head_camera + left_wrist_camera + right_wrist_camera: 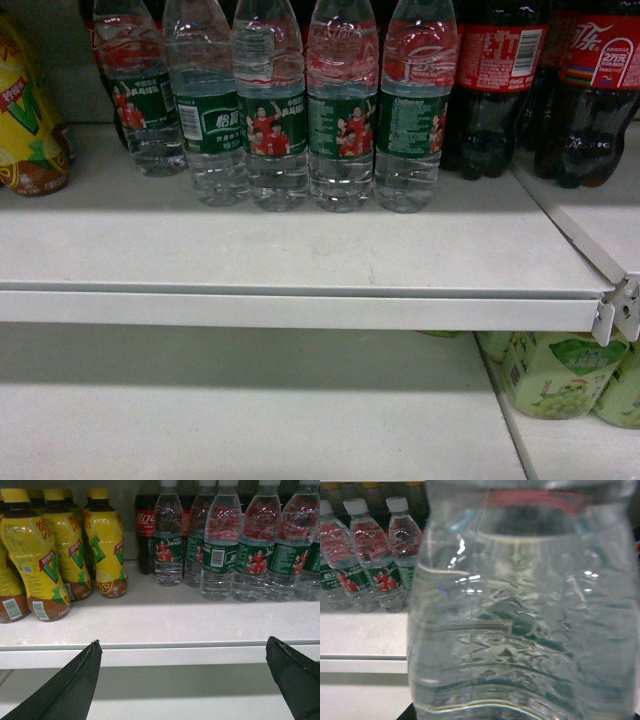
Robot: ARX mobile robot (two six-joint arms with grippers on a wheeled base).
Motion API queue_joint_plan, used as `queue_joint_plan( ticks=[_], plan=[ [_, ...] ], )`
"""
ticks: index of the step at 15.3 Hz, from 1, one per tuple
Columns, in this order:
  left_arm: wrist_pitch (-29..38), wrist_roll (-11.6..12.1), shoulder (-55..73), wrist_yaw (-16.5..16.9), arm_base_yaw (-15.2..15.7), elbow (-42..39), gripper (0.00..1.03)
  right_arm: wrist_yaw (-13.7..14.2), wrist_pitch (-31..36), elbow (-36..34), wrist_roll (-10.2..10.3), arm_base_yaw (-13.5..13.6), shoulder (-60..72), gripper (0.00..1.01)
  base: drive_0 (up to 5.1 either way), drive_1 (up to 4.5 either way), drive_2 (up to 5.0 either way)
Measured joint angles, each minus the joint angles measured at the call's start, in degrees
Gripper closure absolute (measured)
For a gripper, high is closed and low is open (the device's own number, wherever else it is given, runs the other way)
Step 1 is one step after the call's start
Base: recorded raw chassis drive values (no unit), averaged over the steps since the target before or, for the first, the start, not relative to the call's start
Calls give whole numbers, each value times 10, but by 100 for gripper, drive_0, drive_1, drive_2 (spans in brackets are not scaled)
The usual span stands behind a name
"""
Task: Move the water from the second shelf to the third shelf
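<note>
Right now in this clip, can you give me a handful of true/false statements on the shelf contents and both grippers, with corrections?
1. A row of water bottles stands on the upper shelf in the head view. True.
2. Cola bottles stand to the left of the water in the head view. False: they stand to its right; a yellow bottle is on the left.
3. The left gripper is open with nothing between its fingers. True.
4. The right wrist view shows only bare shelf. False: a clear water bottle fills most of it, very close to the camera.
5. The lower shelf holds red cans. False: green packs sit at its right.
</note>
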Motion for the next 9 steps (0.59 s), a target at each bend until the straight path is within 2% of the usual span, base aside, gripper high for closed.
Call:
queue_joint_plan(
  ticks=[9],
  plan=[
    [0,0,0,0,0,0,5,0,-2,0,0,0,0,58,0,0,0]
  ],
)
